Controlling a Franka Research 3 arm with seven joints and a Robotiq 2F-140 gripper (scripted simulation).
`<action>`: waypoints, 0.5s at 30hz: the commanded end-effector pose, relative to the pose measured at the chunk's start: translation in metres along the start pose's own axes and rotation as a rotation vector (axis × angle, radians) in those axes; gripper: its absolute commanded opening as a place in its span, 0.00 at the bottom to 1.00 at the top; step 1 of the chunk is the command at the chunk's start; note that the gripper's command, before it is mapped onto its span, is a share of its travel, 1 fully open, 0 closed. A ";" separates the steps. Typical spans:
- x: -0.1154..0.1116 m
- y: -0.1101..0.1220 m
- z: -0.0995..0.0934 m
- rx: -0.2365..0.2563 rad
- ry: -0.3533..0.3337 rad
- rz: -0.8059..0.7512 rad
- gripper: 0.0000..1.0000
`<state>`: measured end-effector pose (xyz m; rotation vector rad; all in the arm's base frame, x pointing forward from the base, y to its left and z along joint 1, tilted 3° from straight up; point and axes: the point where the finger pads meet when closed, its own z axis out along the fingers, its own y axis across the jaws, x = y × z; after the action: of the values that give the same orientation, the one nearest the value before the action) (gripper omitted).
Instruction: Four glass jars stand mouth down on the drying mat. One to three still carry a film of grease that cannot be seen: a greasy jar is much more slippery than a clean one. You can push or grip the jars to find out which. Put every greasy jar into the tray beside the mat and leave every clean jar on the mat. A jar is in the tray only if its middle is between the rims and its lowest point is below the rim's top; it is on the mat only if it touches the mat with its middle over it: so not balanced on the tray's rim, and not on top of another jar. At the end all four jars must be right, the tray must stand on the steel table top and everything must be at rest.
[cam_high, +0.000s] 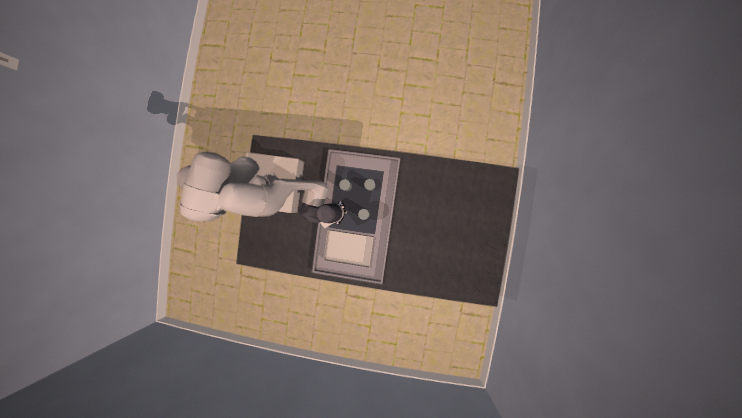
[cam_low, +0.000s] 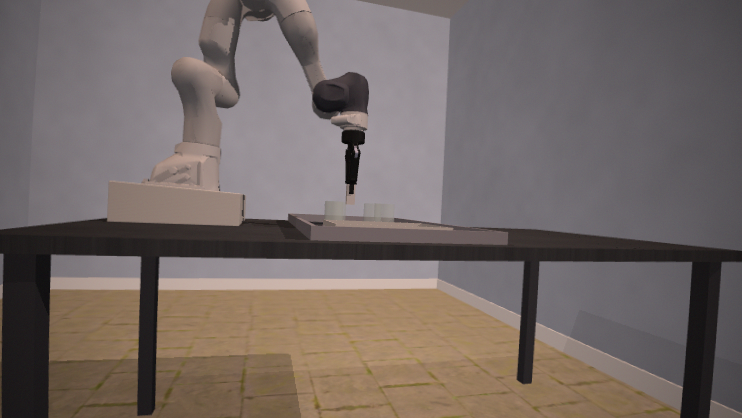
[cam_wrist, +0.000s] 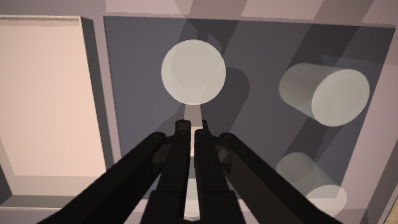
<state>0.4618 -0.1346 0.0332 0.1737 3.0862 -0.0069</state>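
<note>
My gripper (cam_low: 350, 195) (cam_wrist: 192, 114) is shut, with a slim pale piece held between its fingers. It points down, with its tips above the dark drying mat (cam_high: 358, 226) (cam_wrist: 140, 100). One jar (cam_high: 363, 213) (cam_wrist: 193, 72) stands just beyond the fingertips in the wrist view. A second jar (cam_high: 369, 184) (cam_wrist: 341, 97) and a third jar (cam_high: 344, 184) (cam_wrist: 327, 200) stand at the mat's other end. A fourth pale jar (cam_wrist: 192, 200) shows only in part between the fingers in the wrist view; the arm hides it in the top view. The cream tray (cam_high: 347, 249) (cam_wrist: 45, 100) lies beside the mat and holds no jar.
The mat and tray lie on a mauve-grey steel top (cam_high: 391, 179) (cam_low: 410, 237) with a low raised rim. It stands on a long dark table (cam_high: 446, 223). The arm's pale base block (cam_low: 173, 205) stands on the left side. The tray's walls are low.
</note>
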 end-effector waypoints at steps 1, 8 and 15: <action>0.001 0.000 -0.001 -0.001 0.002 -0.006 0.00; 0.002 0.000 -0.002 -0.001 0.002 -0.006 0.00; -0.002 0.000 0.000 -0.001 0.002 -0.006 0.00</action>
<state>0.4625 -0.1350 0.0350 0.1735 3.0835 -0.0073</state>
